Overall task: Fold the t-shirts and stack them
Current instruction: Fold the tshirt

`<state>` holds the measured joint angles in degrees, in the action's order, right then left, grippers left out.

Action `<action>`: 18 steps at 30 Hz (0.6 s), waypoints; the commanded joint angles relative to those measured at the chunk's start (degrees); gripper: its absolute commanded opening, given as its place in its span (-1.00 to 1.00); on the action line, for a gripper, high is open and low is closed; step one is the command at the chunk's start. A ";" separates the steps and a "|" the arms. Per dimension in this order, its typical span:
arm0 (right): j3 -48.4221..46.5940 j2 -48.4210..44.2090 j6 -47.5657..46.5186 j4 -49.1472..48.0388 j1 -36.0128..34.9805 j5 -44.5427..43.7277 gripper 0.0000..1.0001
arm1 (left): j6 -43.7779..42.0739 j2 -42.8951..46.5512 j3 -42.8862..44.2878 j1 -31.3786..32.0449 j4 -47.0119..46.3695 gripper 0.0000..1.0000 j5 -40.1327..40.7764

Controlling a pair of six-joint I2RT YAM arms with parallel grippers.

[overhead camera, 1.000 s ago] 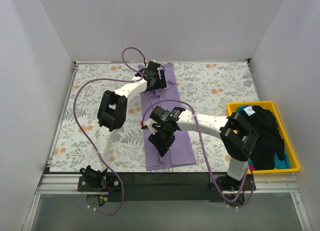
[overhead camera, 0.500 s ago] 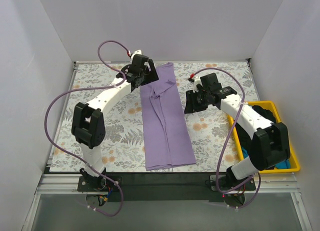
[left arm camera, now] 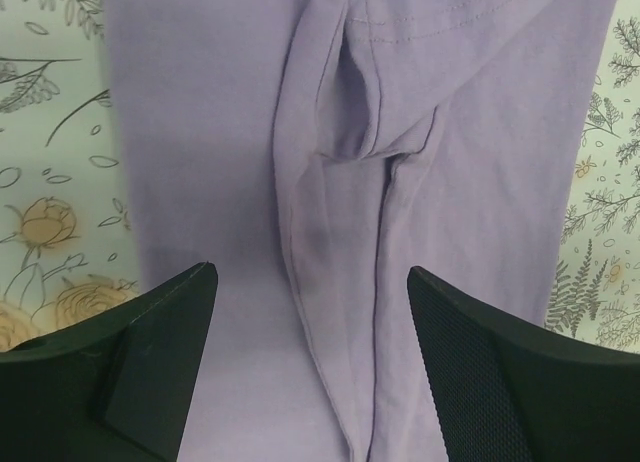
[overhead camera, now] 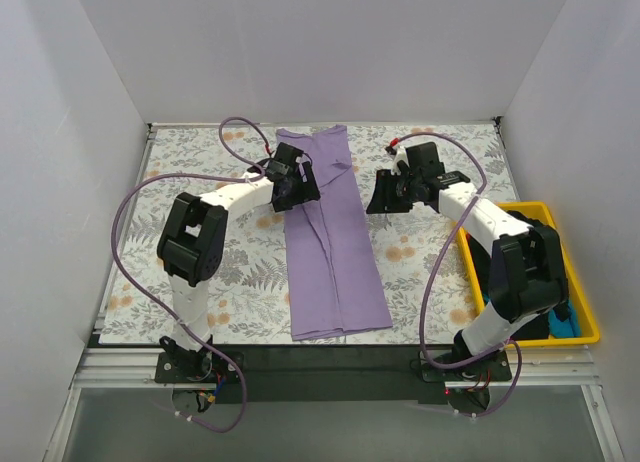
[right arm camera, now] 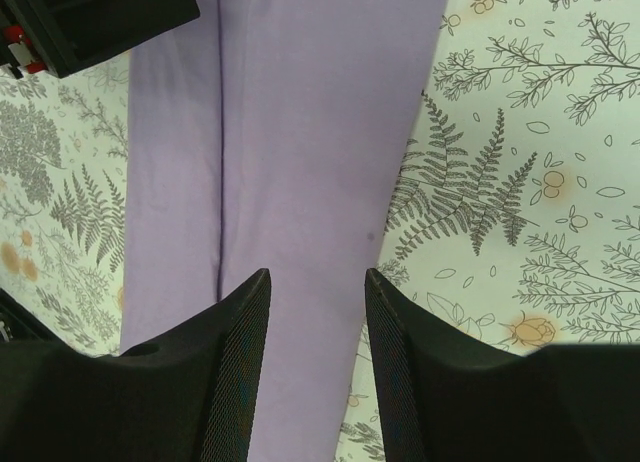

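The lavender t-shirt [overhead camera: 330, 242] lies folded into a long narrow strip down the middle of the table. It also fills the left wrist view [left arm camera: 400, 162] and shows in the right wrist view [right arm camera: 300, 132]. My left gripper [overhead camera: 298, 185] is open and empty over the strip's upper left edge. My right gripper [overhead camera: 377, 199] is open and empty just right of the strip's upper right edge. Black t-shirts [overhead camera: 535, 272] and a bright blue one [overhead camera: 488, 220] lie piled in the yellow tray.
The yellow tray [overhead camera: 590, 322] stands at the right edge of the table. The flowered tablecloth [overhead camera: 200, 272] covers the table. White walls stand at the back and both sides.
The left gripper has come down from the shirt's far left corner onto its upper left edge. The right gripper has moved well back and to the right, from over the shirt's middle to beside its upper right edge. The shirt lies as before.
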<state>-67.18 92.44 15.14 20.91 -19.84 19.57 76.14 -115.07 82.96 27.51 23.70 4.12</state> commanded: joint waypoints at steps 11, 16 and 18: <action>-4.80 5.81 0.69 -4.91 1.99 0.91 -0.02 | 0.16 -3.23 5.72 1.41 -1.91 0.42 -4.03; -8.67 9.94 -0.10 -6.14 2.87 0.64 -0.03 | -0.11 -4.63 7.74 2.55 -1.47 0.37 -5.69; -10.60 11.96 -0.98 -6.93 3.22 0.55 -0.04 | -0.03 -5.25 8.36 2.90 -1.29 0.37 -6.31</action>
<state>-73.84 102.63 15.79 17.30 -17.32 20.08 76.69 -120.62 88.82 29.63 22.24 -0.14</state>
